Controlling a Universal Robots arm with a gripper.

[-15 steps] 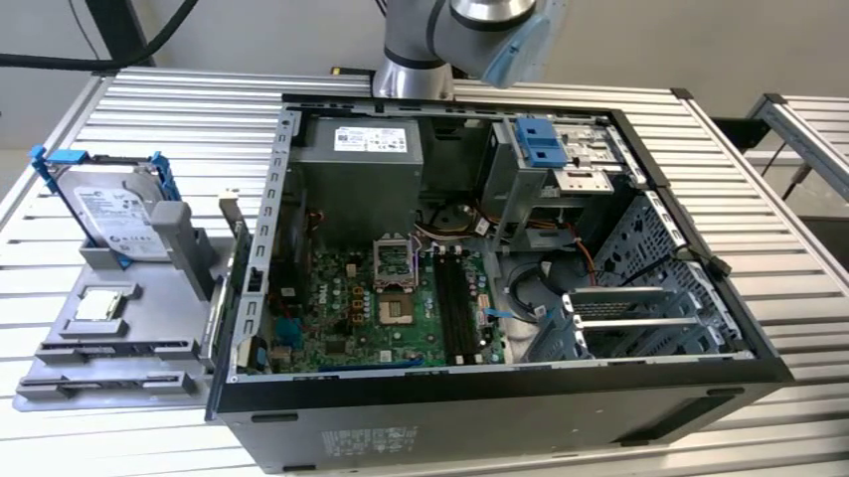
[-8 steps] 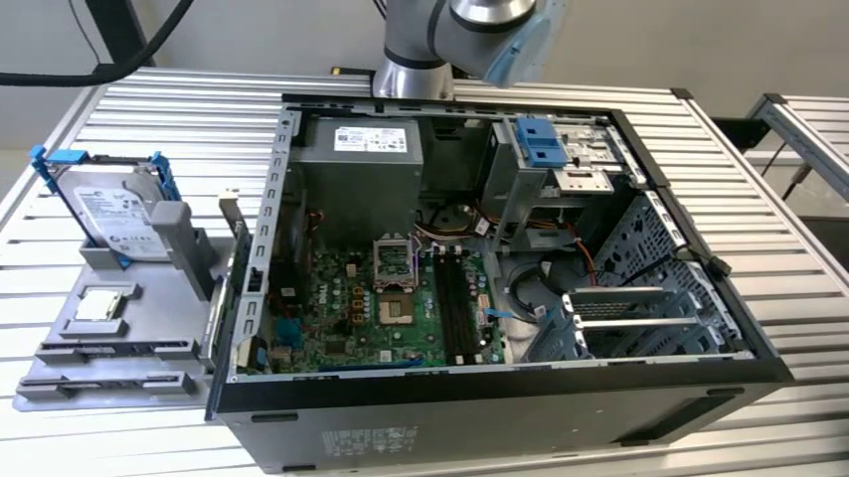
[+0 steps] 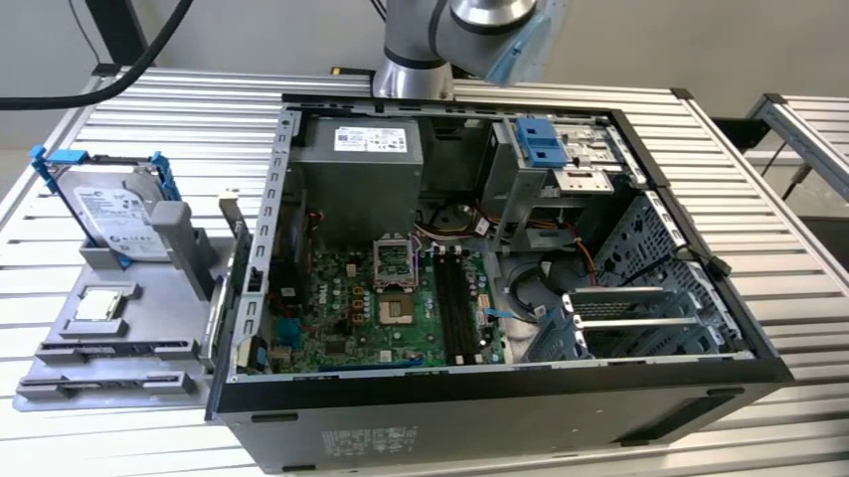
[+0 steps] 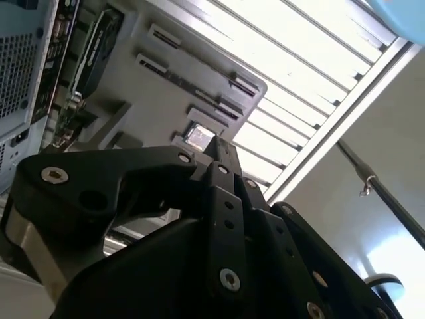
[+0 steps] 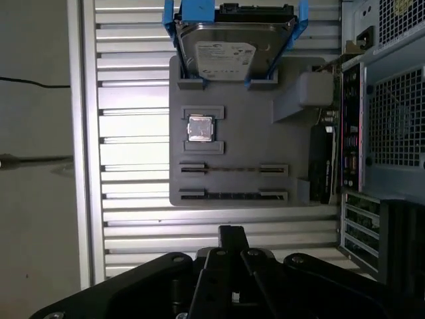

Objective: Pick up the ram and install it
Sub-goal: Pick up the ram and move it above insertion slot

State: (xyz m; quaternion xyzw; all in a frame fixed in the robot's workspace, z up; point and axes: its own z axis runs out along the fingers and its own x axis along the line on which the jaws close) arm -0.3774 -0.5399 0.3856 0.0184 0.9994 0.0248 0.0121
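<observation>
Print: silver hard drive (image 5: 229, 56) label, unreadable
Ram: thin dark ram stick (image 5: 234, 169) in grey plastic tray (image 5: 252, 143); long axis points toward computer case (image 5: 392, 100)
Claw: black gripper (image 5: 230, 232) pinched together, empty

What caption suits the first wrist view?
Gripper facing a gray parts tray holding a hard drive and processor chip, beside the computer case.

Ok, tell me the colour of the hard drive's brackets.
Blue; the brackets show best in the first wrist view.
</observation>
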